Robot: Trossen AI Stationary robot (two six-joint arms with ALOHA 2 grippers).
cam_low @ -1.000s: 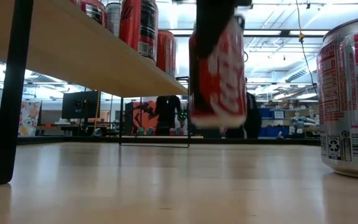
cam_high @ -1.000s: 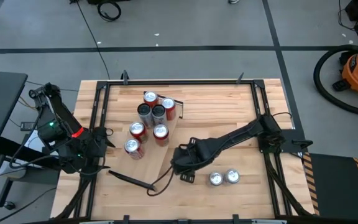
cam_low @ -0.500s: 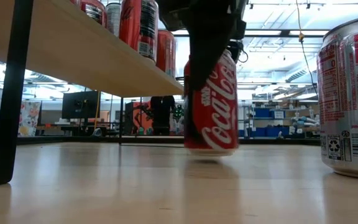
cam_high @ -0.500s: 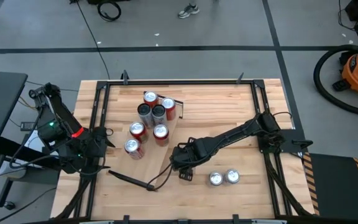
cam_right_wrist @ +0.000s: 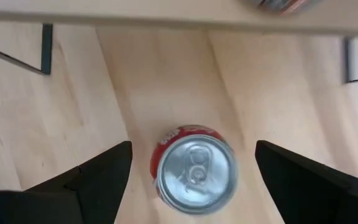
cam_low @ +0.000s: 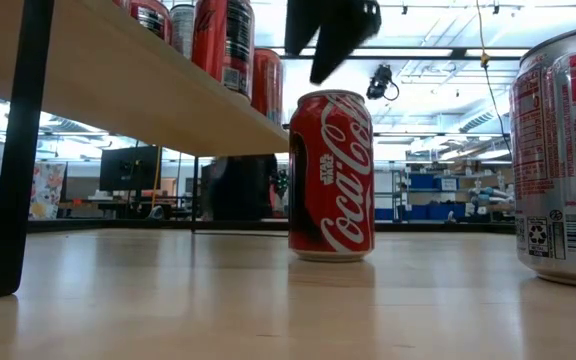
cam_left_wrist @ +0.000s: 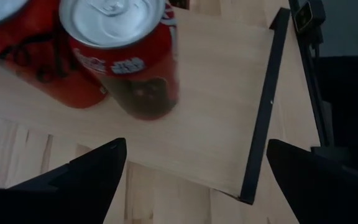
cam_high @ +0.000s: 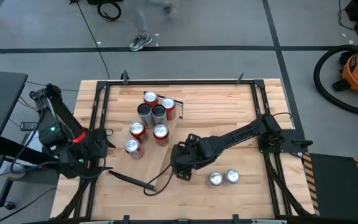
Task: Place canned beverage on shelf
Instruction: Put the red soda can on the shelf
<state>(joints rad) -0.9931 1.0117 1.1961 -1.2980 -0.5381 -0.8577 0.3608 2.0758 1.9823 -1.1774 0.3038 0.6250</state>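
Observation:
A red Coca-Cola can [cam_low: 331, 175] stands upright on its base on the tabletop; from above it shows its silver top [cam_right_wrist: 196, 169]. My right gripper [cam_high: 180, 163] hangs open just above it [cam_low: 330, 30], its fingers apart on either side of the can and clear of it. The shelf [cam_high: 143, 163], a pale raised plank, carries several cans [cam_high: 158, 112]. My left gripper [cam_high: 103, 151] is open and empty beside the shelf's near end, close to the end can [cam_left_wrist: 126, 56].
Two more cans [cam_high: 224, 178] stand on the table right of my right gripper; one looms at the low view's right [cam_low: 563, 150]. The shelf's dark end bar [cam_left_wrist: 263, 106] and legs [cam_right_wrist: 42, 50] stand nearby. A person walks beyond the table's far edge [cam_high: 142, 25].
My right gripper has brought the red can down from just above the table, set it upright on the tabletop, let go and risen clear above it. The can now stands by itself.

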